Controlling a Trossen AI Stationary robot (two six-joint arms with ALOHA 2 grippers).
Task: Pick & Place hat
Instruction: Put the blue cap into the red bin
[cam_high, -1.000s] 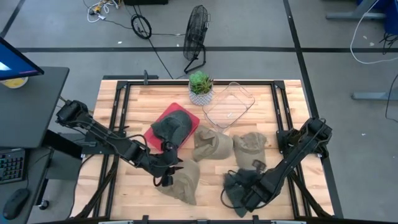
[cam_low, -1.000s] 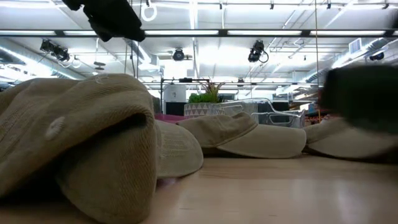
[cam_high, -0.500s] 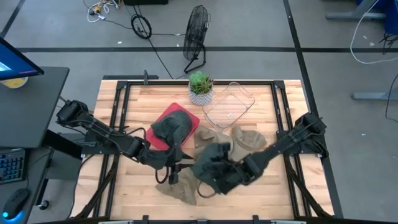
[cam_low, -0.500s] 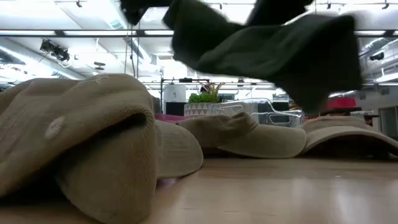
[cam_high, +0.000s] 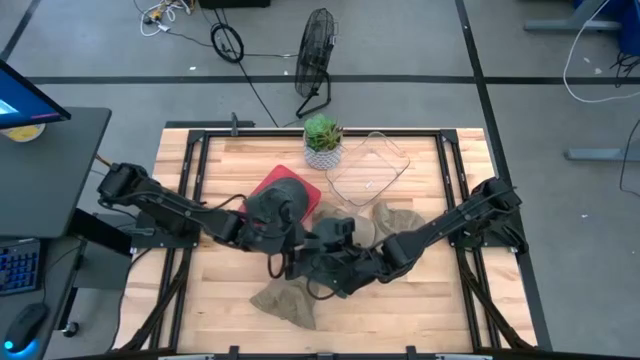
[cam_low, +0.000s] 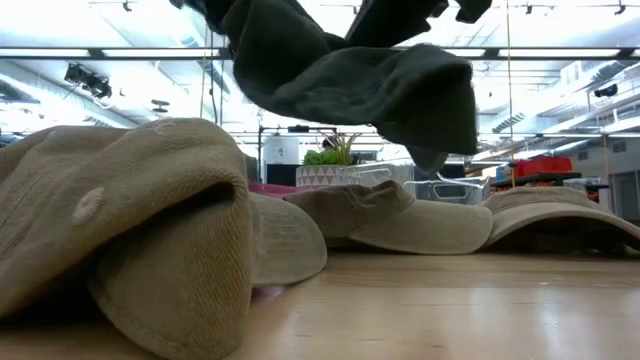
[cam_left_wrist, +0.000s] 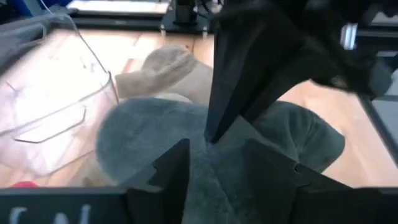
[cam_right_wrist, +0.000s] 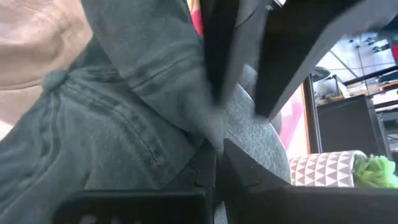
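Note:
A dark grey-green hat (cam_high: 335, 280) hangs in the air over the table's near middle, and it shows high in the low view (cam_low: 350, 80). My right gripper (cam_right_wrist: 217, 158) reaches in from the table's right and is shut on it. My left gripper (cam_left_wrist: 217, 165) comes from the left, open, with its fingers at the hat's crown (cam_left_wrist: 143, 130), facing the right gripper (cam_left_wrist: 214, 124). In the high view the left gripper (cam_high: 290, 250) sits right against the hat's left side. My right gripper pinches a fold of the dark hat's cloth (cam_right_wrist: 205, 134) between its two fingers, coming roughly level from the table's right. The hat is lifted clear of the table and sags below the hold. My left gripper: I cannot tell whether its open fingers (cam_left_wrist: 168, 168) touch the hat.
A second dark hat (cam_high: 275, 205) lies on a red tray (cam_high: 305, 185). Tan hats lie at the near edge (cam_high: 285, 300), in the middle (cam_high: 340, 225) and to the right (cam_high: 400, 220). A clear container (cam_high: 368, 168) and a potted plant (cam_high: 322, 140) stand at the far side.
My right gripper has carried the dark hat from the table's near right, up and leftward, to the near middle, lifted clear. My left gripper has moved up and toward the far right, off the tan hat at the near edge, and now meets the dark hat.

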